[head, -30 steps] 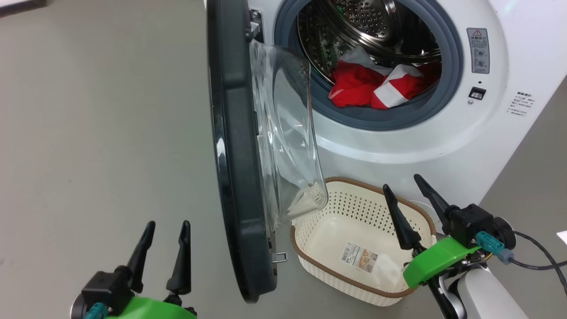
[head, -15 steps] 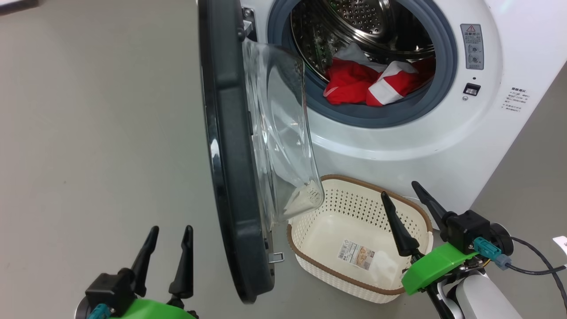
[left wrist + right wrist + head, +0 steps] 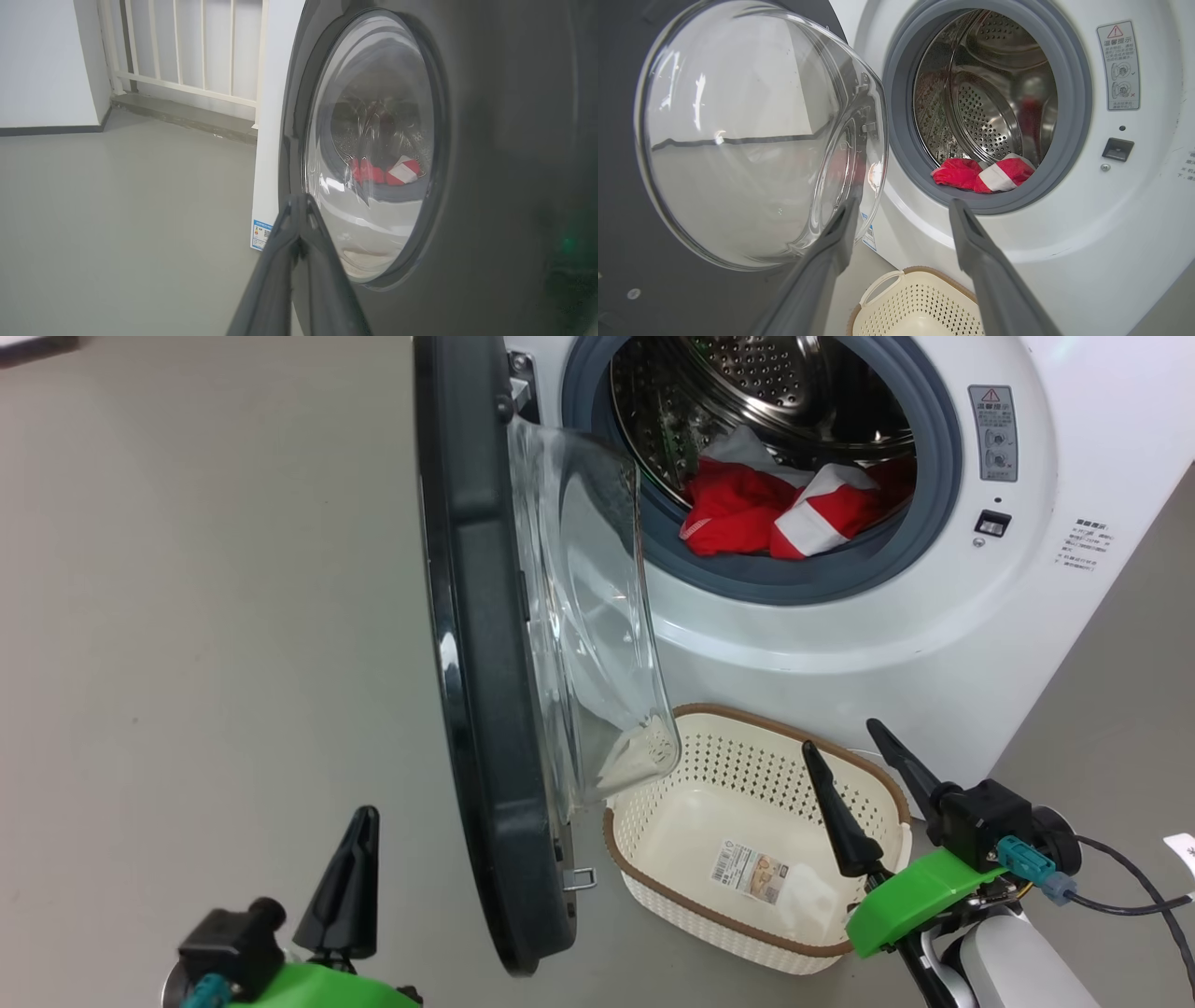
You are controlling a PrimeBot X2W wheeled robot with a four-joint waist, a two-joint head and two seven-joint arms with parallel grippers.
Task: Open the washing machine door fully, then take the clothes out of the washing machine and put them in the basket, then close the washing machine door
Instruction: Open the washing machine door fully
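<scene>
We are holding our left gripper [image 3: 360, 829], at seven o'clock, newly pinched shut on nothing; our right gripper [image 3: 840, 735], at five o'clock, is gaping wide, empty.

I see the black-rimmed washing machine door [image 3: 485, 709] standing open, perhaps square to the white washing machine [image 3: 840, 635]. Red-and-white clothes [image 3: 775, 509] lie bunched in its drum, and the cream basket [image 3: 681, 910] sits on the floor just before it.

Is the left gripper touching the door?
Apart. The head view shows bare floor between the shut left gripper and the door rim.
</scene>
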